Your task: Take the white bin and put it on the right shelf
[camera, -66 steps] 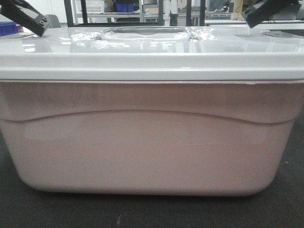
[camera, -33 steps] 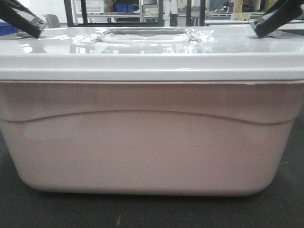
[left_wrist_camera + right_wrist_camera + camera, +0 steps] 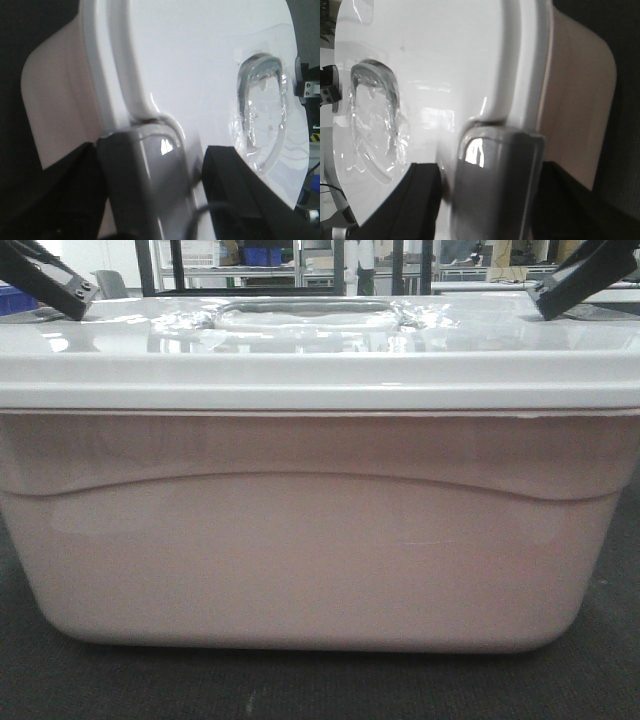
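The white bin [image 3: 320, 540] fills the front view, a pinkish tub with a curved moulded line, under a glossy white lid [image 3: 320, 365] with a recessed handle [image 3: 310, 312]. It rests on a dark mat. My left gripper [image 3: 155, 147] straddles the grey latch [image 3: 150, 170] at the lid's left end, one finger under the rim and one above the lid, with a narrow gap showing. At the other end, my right gripper [image 3: 485, 167] stands the same way round the grey latch [image 3: 495, 180]. Both look open. The right shelf is out of view.
The dark mat [image 3: 300, 685] runs under and in front of the bin. Behind it stand racks with dark uprights [image 3: 180, 265], and blue crates [image 3: 262, 254] sit on a far shelf.
Since the earliest frame both grippers moved outward and down to the lid's ends. In the last half second nothing has visibly moved.
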Robot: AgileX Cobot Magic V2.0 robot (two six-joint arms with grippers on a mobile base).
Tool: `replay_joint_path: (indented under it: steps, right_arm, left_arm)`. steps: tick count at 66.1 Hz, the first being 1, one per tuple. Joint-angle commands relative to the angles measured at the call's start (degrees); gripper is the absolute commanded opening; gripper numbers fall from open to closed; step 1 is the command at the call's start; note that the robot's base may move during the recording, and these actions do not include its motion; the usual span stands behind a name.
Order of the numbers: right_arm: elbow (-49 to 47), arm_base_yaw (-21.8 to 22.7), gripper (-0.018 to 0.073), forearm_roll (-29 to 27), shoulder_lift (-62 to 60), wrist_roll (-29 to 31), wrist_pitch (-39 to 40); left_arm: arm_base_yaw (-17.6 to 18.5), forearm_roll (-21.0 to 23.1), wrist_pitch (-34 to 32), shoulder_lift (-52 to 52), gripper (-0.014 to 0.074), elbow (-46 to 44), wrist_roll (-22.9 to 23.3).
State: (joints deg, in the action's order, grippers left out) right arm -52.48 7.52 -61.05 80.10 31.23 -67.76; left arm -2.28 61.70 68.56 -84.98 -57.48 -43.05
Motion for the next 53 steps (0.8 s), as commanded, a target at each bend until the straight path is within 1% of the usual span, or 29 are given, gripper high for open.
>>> replay_joint_path:
  steps: [1,17,32,41,49,53]
  right_arm:
    - [-1.3,-0.3,0.0359,-4.6,-1.4,1.2,-7.6]
    - [-1.3,-0.3,0.0359,-4.8,-1.4,1.2,-7.5]
    - [-1.3,-0.3,0.0359,-4.8,-1.4,1.5,-7.4]
    - [-1.3,-0.3,0.0359,-6.0,-1.4,2.0,-7.4]
    - [-2.0,-0.3,0.0359,-7.7,-1.4,5.2,-8.6]
    - [-2.5,-0.3,0.0359,-7.8,-1.7,5.7,-8.7]
  left_arm:
    - [0.3,3.5,4.6,1.5,0.0247,-1.3,-1.0]
    - [0.3,3.5,4.7,1.5,0.0176,-1.3,-1.0]
    - [0.3,3.5,4.8,1.5,0.0175,-1.3,-1.0]
    - [0.3,3.6,5.8,1.5,0.0176,-1.3,-1.0]
    - [0.3,4.1,6.9,1.6,0.0176,-1.5,-2.0]
    - [0.3,4.2,6.9,1.7,0.0176,-1.7,-2.2]
